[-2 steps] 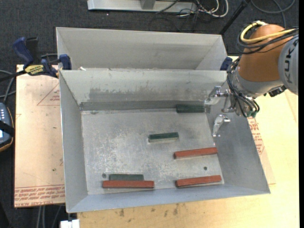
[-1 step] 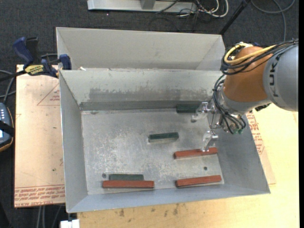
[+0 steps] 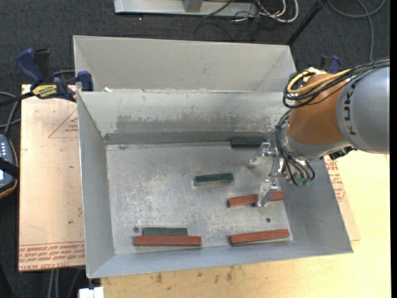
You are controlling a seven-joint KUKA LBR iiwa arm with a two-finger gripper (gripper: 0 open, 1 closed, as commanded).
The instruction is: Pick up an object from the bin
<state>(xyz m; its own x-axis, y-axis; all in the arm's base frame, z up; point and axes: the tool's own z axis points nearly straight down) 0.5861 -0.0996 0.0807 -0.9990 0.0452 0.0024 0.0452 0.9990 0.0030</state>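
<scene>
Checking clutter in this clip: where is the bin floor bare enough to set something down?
The left half of the floor is bare, bordered by the middle green bar and the front green bar. It is crowded at the right, where the gripper is over a red-brown bar.

Green bar [image 3: 213, 179] mid-floor, second green bar [image 3: 246, 142] at rear wall. Front right, red bar [image 3: 258, 236]; front left, third green bar [image 3: 164, 231] against long red bar [image 3: 167, 241].

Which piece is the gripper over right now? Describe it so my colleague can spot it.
Look at the right half of the grey bin, under the gripper. There lies a red-brown bar, midway between back and front walls. The two other red-brown bars lie along the front wall, and its nearest neighbour, up-left, is a dark green bar.
</scene>
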